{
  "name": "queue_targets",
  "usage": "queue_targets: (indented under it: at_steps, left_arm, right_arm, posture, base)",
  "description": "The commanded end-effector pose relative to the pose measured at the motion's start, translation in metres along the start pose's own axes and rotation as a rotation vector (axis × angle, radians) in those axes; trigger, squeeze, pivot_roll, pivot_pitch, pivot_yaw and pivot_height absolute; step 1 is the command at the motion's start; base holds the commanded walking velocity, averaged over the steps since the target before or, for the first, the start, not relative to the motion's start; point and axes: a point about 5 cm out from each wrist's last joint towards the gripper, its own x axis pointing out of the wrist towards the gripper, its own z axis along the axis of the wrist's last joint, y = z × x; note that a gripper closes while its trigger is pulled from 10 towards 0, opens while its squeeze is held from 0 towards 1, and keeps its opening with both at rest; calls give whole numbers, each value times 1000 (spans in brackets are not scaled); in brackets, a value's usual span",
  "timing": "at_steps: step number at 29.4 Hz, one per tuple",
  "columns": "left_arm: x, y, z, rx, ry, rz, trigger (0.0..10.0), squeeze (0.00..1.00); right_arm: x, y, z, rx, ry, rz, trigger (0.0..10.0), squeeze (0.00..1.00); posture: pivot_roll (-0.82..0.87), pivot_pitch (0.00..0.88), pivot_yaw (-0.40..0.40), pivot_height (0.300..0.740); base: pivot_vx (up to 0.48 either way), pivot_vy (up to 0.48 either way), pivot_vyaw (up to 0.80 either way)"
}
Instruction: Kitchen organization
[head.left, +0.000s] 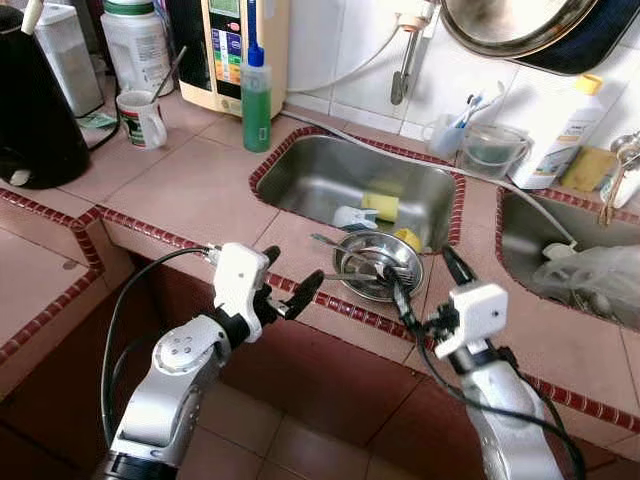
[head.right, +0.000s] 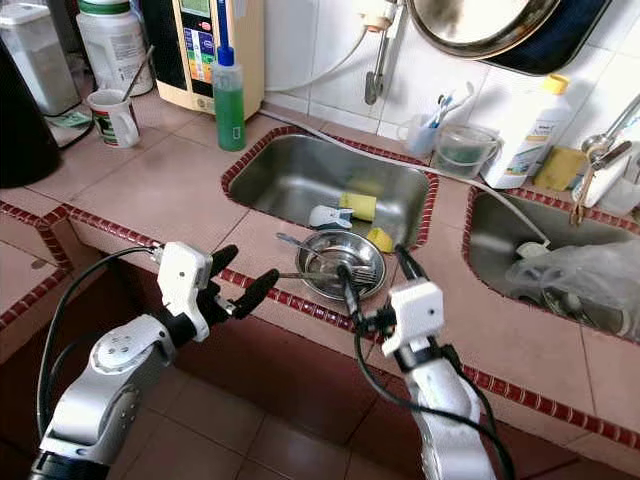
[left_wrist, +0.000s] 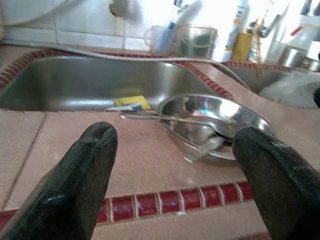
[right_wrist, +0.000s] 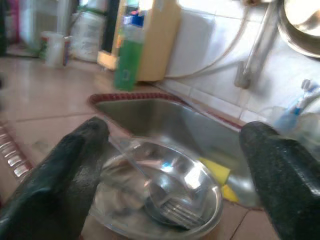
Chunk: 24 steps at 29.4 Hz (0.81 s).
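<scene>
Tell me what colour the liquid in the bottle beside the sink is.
Green, with a blue cap on the bottle; clearest in the left eye view.

Pan (head.left: 520, 25) hanging above the sink (head.left: 320, 175) is cut off up top, black kettle (head.left: 35, 100) is clipped too, and the right wrist view's bowl (right_wrist: 155, 192) is smeary.

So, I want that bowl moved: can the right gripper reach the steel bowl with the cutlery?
Probably yes: the right gripper is open right at the round steel bowl on the counter's edge, nothing between.
</scene>
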Motion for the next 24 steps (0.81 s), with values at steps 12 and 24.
queue_targets:
  at_steps: [12, 24]
  left_arm:
    - [-6, 1, -7, 9, 60, -42, 10000, 0]
    - [11, 4, -17, 13, 118, -36, 10000, 0]
  right_arm:
    - [-29, 6, -4, -32, 62, 105, 10000, 0]
    - [-45, 12, -6, -3, 110, 180, 10000, 0]
  posture:
    - [87, 0, -53, 740]
    - [62, 0, -46, 740]
  base:
    - [0, 0, 0]
    - [0, 0, 0]
